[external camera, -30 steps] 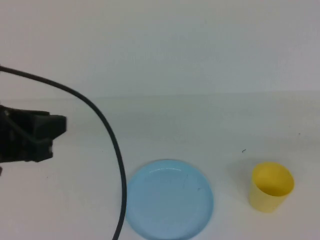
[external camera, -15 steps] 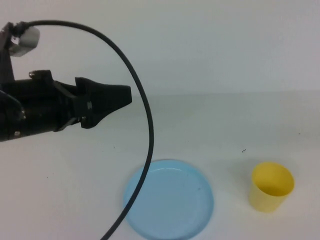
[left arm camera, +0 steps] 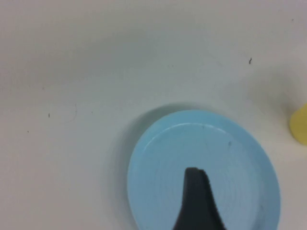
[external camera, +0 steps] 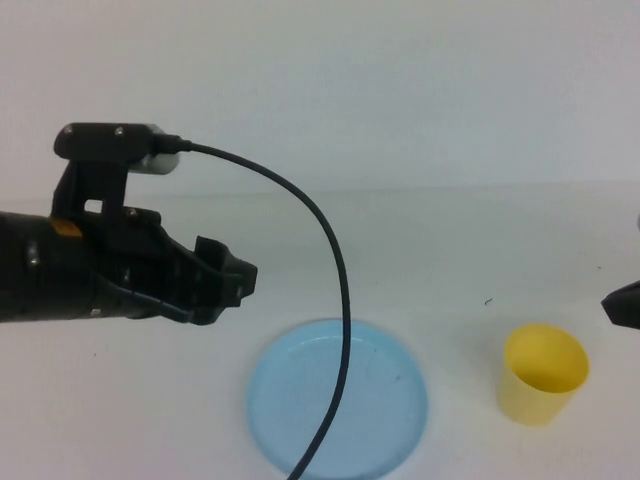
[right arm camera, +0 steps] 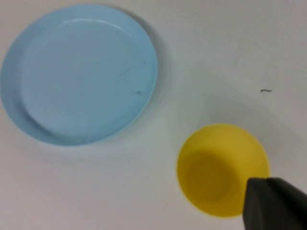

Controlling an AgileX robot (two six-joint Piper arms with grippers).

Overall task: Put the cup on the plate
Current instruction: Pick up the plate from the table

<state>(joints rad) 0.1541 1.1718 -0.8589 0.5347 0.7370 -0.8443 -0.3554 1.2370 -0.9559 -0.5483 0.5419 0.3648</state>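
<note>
The yellow cup (external camera: pixel 543 372) stands upright on the table, right of the light blue plate (external camera: pixel 337 398) and apart from it. My left gripper (external camera: pixel 238 278) hovers above the table just left of the plate's far edge, holding nothing. In the left wrist view only one of its fingers (left arm camera: pixel 195 194) shows, over the plate (left arm camera: pixel 230 158), so the jaws stand apart. My right gripper (external camera: pixel 623 302) enters at the right edge, just right of the cup and above it. In the right wrist view its shut tip (right arm camera: pixel 264 182) overlaps the rim of the cup (right arm camera: pixel 218 167), empty.
The left arm's black cable (external camera: pixel 338 300) arcs down in front of the plate. A small dark speck (external camera: pixel 488 301) lies on the white table behind the cup. The plate (right arm camera: pixel 79 72) has nothing on it.
The left arm has swung in from the left edge and come lower, toward the plate, its cable now crossing it. The right gripper's tip has entered at the right edge. Cup and plate have not moved.
</note>
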